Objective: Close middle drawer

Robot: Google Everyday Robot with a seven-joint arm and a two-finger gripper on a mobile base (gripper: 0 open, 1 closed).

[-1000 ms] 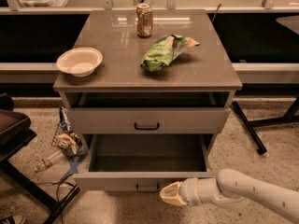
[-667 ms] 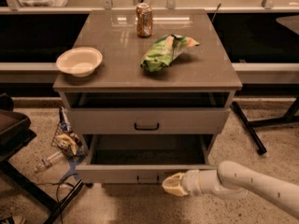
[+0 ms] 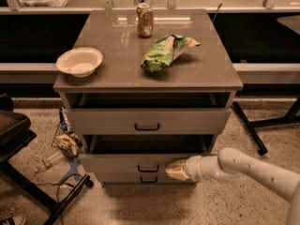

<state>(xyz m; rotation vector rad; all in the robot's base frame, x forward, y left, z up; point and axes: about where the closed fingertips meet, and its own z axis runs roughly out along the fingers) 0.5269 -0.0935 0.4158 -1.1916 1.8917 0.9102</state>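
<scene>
The middle drawer (image 3: 122, 162) is a grey-beige drawer with a small dark bar handle (image 3: 148, 168). It sticks out a good way from the cabinet, with a dark gap above its front. My gripper (image 3: 174, 170), with yellowish tips on a white arm, is shut and presses against the right part of the drawer's front, just right of the handle. It holds nothing. The arm reaches in from the lower right.
The top drawer (image 3: 147, 120), with a black loop handle, stands slightly open. On the cabinet top are a white bowl (image 3: 79, 61), a soda can (image 3: 145, 20) and a green chip bag (image 3: 166, 50). A dark chair (image 3: 14, 130) and floor litter (image 3: 65, 142) lie left; a black leg (image 3: 248, 125) stands right.
The middle drawer has slid from wide open to about half open. My gripper has moved with its front toward the cabinet.
</scene>
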